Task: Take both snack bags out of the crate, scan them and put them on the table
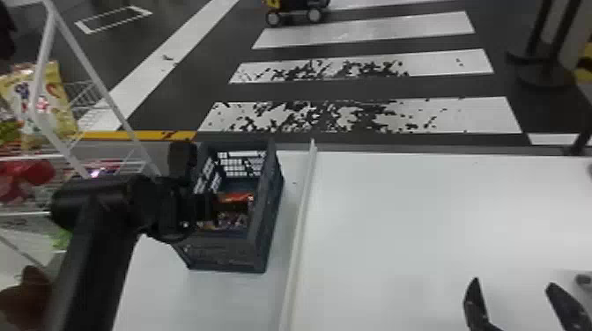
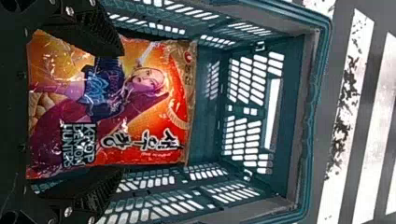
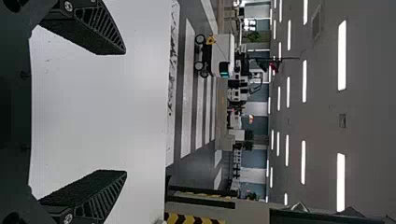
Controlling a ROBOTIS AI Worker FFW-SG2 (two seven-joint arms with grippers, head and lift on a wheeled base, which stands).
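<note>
1. Far left of the frame, there's a white-framed wire rack [image 1: 100, 90] with a yellow snack packet [image 1: 57, 101] in it, upper left.
2. Left of centre, the left gripper [image 1: 205, 207] is down in the dark blue-grey crate [image 1: 224, 255]. Its wrist view has the fingers spread wide, one by each long edge of a snack bag [image 2: 154, 107]. They aren't squeezed together on it, though I honestly can't tell if they're touching it.
3. That bag's inside the crate and pretty loud: glossy, crinkly, orange-red with yellow and purple, a pale-haired cartoon character in a dark blue top, golden snack artwork, black and white lettering and a tan strip along one end. Looks plump and sealed at the end I can see.
4. Just right of the crate, a raised white strip [image 1: 303, 211] runs up the frame.
5. Over to the right is the white table [image 1: 440, 220], with the right gripper [image 1: 513, 283] at lower right, fingers well apart, empty.
</note>
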